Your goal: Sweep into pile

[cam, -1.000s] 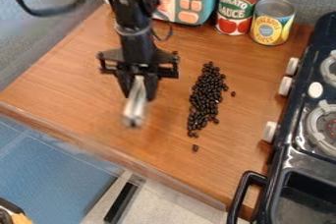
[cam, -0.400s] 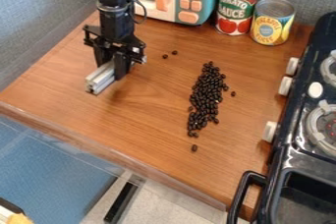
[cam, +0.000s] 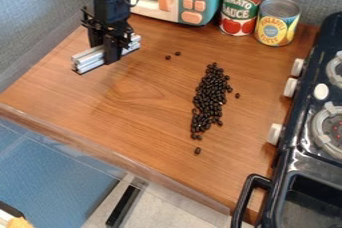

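The pincer (cam: 105, 54) is closing on a pale metal bar (cam: 86, 60), gripping it near its middle so that an end is sticking out on either side. That hold is presumably giving the arm a wide, straight edge for pushing many beans at once. The bar is lying roughly level at the upper left of the desk (cam: 123, 109), well apart from the main heap; whether it is touching the wood, one cannot tell.

The dark beans (cam: 211, 94) are forming a long, narrow heap right of the middle, with one stray bean (cam: 197, 150) sitting below its near end and another just beside its right side. Two loose beans (cam: 172, 55) are lying between the bar and the heap, so the bar's place to their left is probably suiting a push rightward. The gathering is looking well along, though the heap is needing tightening, and a hard push could be scattering beans toward the stove (cam: 287, 147).
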Robot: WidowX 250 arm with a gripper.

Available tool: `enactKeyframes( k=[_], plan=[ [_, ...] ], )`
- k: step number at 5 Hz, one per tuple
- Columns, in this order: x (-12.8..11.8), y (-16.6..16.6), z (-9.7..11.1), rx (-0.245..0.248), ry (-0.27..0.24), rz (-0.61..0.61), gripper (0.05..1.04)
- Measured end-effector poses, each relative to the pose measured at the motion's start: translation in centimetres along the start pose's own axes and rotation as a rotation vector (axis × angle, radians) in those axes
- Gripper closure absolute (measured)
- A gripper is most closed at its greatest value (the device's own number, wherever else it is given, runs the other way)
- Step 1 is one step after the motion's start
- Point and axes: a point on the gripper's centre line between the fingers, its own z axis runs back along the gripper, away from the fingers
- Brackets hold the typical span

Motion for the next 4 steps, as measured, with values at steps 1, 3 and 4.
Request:
enactKeyframes(
  k=[1,3,4],
  plan=[
    [0.8,0.5,0.2,0.018,-0.002,-0.085,0.699],
    [3.3,-0.2,-0.8,0.066,-0.022,-0.208,0.699],
    [4.1,0.0,-1.4,0.074,-0.026,-0.229,0.699]
  ],
)
